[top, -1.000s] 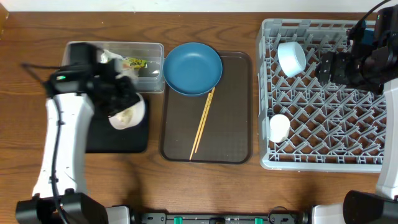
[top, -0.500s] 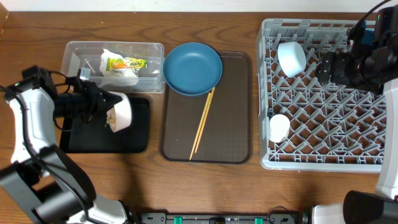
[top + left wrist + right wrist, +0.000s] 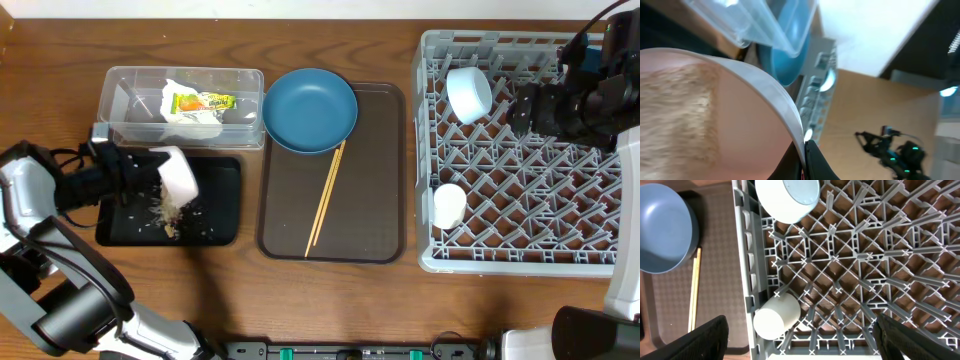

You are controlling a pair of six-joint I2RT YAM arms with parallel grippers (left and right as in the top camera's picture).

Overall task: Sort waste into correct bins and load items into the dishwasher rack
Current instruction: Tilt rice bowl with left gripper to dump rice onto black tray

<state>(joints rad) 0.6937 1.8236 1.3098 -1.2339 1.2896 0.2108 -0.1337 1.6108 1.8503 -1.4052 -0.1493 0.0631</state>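
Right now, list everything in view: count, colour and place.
dishwasher rack: one, grey, right side of the table
light blue bowl: one, pale blue, rack's far left corner
cup: one, white, standing at the rack's left edge
tray: one, dark brown, centre
plate: one, dark blue, over the tray's far left corner
chopsticks: one pair, pale wood, on the tray
clear bin: one, clear, far left
tissue: crumpled, white, in the clear bin
snack wrapper: one, yellow-green and orange, in the clear bin
black bin: one, black, just nearer than the clear bin
food scraps: scattered, whitish, in the black bin
white bowl: one, white, tipped over the black bin
table: one, brown wood
left gripper: shut on the white bowl's rim
right gripper: open, above the rack
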